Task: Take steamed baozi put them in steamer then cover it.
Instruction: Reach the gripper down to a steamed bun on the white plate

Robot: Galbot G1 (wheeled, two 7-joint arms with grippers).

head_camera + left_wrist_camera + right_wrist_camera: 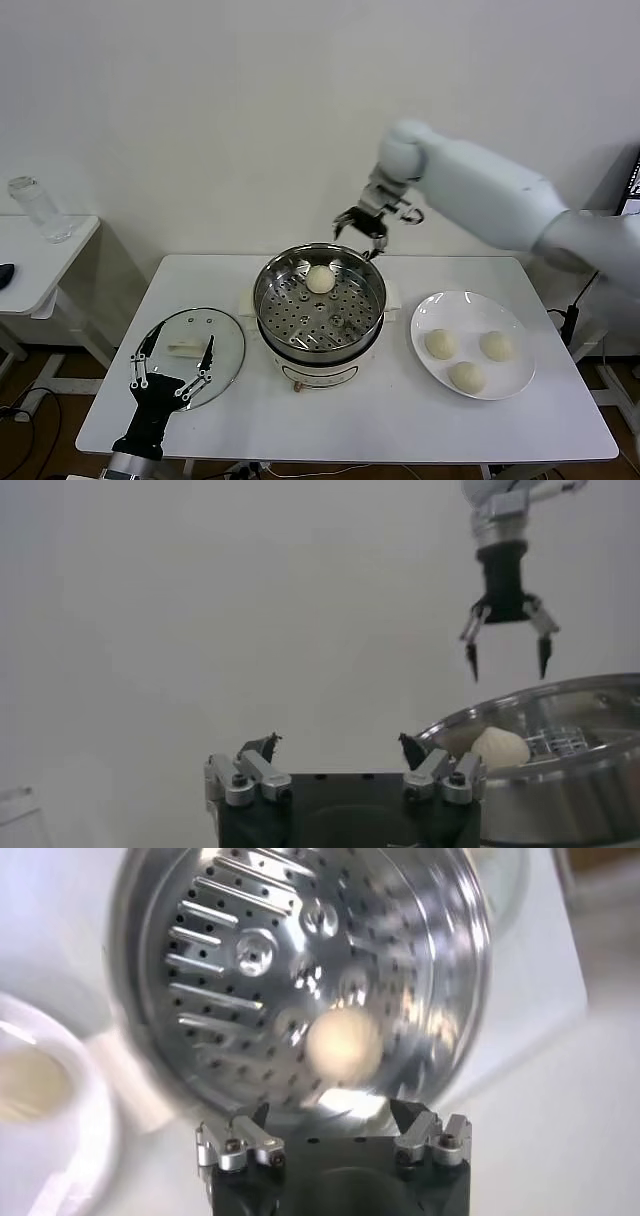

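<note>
Right pincer [362,232] agape above cream baozi [320,279]

The head camera looks down from high up at the whole table [400,420]. The left wrist camera sits low, looking sideways across it. The right wrist camera looks down, close over the steamer [300,968]. All 3 views show the steamer.
</note>
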